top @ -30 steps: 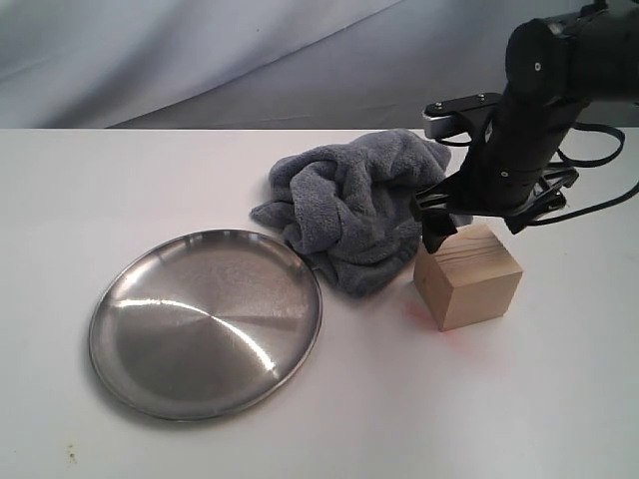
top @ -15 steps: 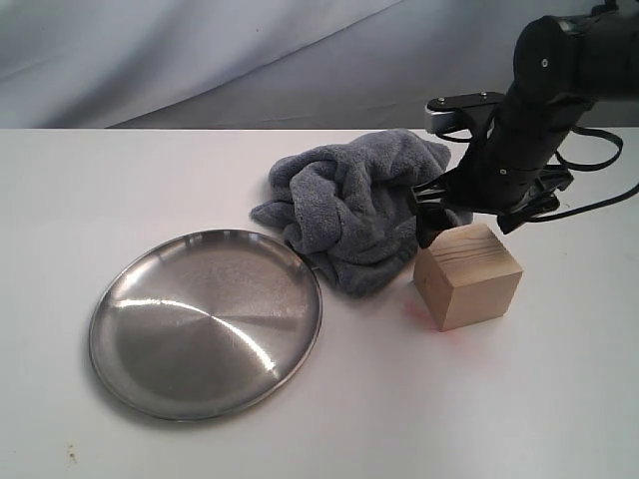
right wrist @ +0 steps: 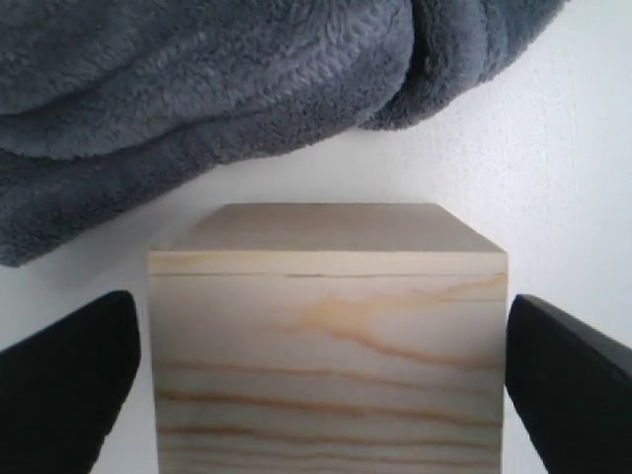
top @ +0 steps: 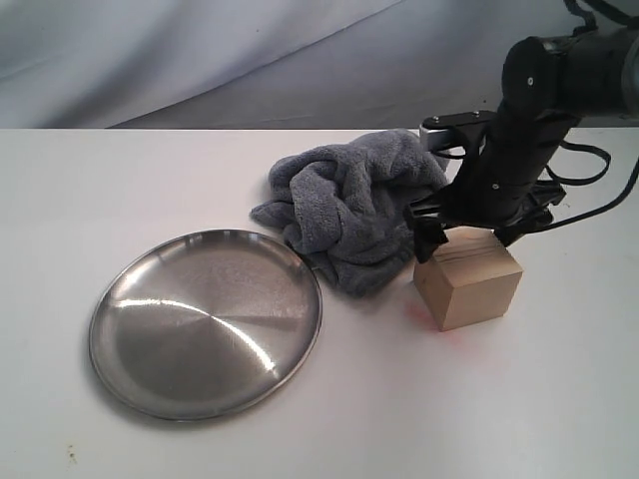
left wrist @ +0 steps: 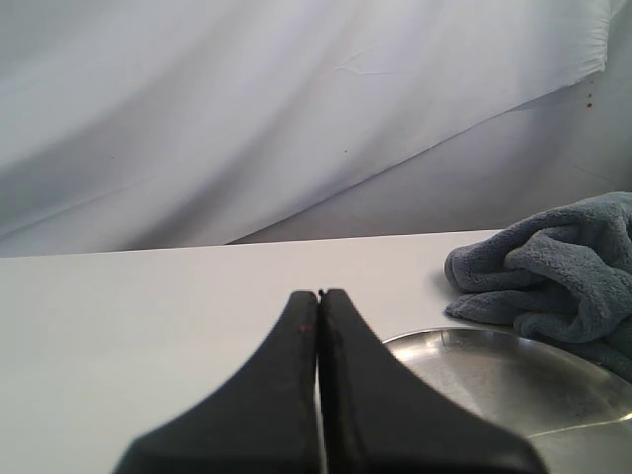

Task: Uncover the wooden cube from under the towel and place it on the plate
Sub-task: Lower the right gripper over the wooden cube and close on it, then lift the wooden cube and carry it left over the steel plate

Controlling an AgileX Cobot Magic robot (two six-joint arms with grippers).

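Note:
The pale wooden cube (top: 469,284) stands uncovered on the white table, just right of the crumpled grey towel (top: 349,205). My right gripper (top: 467,236) hangs right over the cube's top, open. In the right wrist view its black fingers (right wrist: 69,385) stand on either side of the cube (right wrist: 326,336) with small gaps, and the towel (right wrist: 197,89) lies beyond. The steel plate (top: 205,324) lies at the front left with nothing on it. My left gripper (left wrist: 319,296) is shut and holds nothing; the plate (left wrist: 513,375) and towel (left wrist: 553,267) lie ahead of it.
A grey cloth backdrop (top: 200,60) hangs behind the table. The right arm's cables (top: 589,160) loop out over the table's right side. Bare white tabletop (top: 479,409) lies in front of the cube and the plate.
The right gripper has come down and a little leftward over the cube, so its fingers now straddle the cube's top. Cube, towel and plate have not moved.

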